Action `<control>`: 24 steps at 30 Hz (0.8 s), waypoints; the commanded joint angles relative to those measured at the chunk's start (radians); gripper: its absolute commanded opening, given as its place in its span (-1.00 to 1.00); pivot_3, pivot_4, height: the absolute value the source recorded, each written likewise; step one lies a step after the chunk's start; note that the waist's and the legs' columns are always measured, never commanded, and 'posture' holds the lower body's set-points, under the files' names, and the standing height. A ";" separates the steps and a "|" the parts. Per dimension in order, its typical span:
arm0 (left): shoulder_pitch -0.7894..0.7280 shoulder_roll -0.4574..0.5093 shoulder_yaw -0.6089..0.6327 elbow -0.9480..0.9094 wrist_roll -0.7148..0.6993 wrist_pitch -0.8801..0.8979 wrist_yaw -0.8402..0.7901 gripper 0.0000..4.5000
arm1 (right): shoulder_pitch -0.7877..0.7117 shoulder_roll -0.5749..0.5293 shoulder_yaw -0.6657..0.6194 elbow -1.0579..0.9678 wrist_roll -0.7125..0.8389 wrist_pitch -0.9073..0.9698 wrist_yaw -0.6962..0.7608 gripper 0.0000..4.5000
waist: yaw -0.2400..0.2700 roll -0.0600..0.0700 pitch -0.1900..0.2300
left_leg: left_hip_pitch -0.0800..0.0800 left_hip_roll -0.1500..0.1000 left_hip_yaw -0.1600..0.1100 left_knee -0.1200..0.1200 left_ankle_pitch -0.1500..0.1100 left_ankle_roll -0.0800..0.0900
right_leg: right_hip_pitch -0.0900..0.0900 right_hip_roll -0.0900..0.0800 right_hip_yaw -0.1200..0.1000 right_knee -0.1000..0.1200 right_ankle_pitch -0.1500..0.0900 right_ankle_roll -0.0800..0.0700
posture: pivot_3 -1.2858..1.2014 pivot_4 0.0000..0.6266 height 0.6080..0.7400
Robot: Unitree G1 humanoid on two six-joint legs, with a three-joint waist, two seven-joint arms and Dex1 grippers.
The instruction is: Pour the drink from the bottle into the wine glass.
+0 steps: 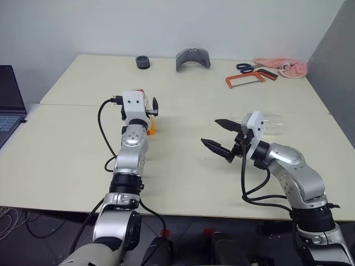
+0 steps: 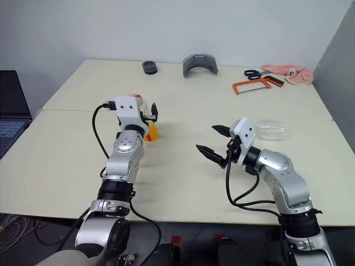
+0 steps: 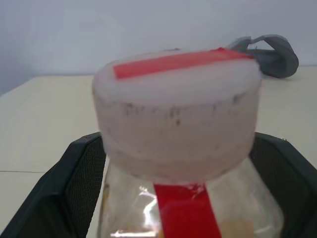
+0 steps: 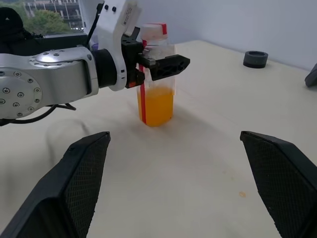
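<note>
— Bottle (image 4: 156, 74) capped, upright toward the surface's (image 1: 183, 183) left edge; left tool (image 4: 158, 63) spread around its neck.
— Grasp step. Next: pinch, lift. Right tool (image 1: 221, 136) spread, empty.

— What's sitting behind the cream table (image 1: 183, 166)?
— A plain pale wall (image 1: 166, 25) is running along its far edge, a grey partition (image 1: 338, 61) is standing right, a laptop (image 1: 10, 105) is sitting left.

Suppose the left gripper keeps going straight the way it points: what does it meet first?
The bottle. It already stands between the open fingers of the left gripper, cap directly ahead in the left wrist view, so contact would probably come almost at once.
</note>
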 commanded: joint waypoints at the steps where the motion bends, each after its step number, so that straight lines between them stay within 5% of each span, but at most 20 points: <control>1: -0.030 0.000 -0.006 -0.004 0.019 -0.012 0.015 0.98 | -0.021 0.000 -0.009 -0.023 0.014 -0.005 0.008 1.00 | 0.000 0.000 0.000 | 0.000 0.000 0.000 0.000 0.000 0.000 | 0.000 0.000 0.000 0.000 0.000 0.000 | 0.03 -0.52 1.00; 10: -0.040 -0.001 -0.004 0.006 0.027 -0.001 0.025 0.98 | -0.022 0.002 -0.015 -0.013 0.016 -0.006 0.006 1.00 | 0.000 0.000 0.000 | 0.000 0.000 0.000 0.000 0.000 0.000 | 0.000 0.000 0.000 0.000 0.000 0.000 | 0.03 -0.52 1.00; 20: -0.039 0.000 -0.009 -0.013 0.024 -0.002 0.011 -0.18 | -0.026 0.002 -0.026 -0.012 0.033 0.000 0.001 1.00 | 0.000 0.000 0.000 | 0.000 0.000 0.000 0.000 0.000 0.000 | 0.000 0.000 0.000 0.000 0.000 0.000 | 0.03 -0.52 1.00; 24: -0.018 -0.003 -0.012 -0.051 0.014 0.001 -0.011 -0.20 | -0.028 0.003 -0.024 -0.012 0.035 -0.003 -0.004 1.00 | 0.000 0.000 0.000 | 0.000 0.000 0.000 0.000 0.000 0.000 | 0.000 0.000 0.000 0.000 0.000 0.000 | 0.03 -0.52 1.00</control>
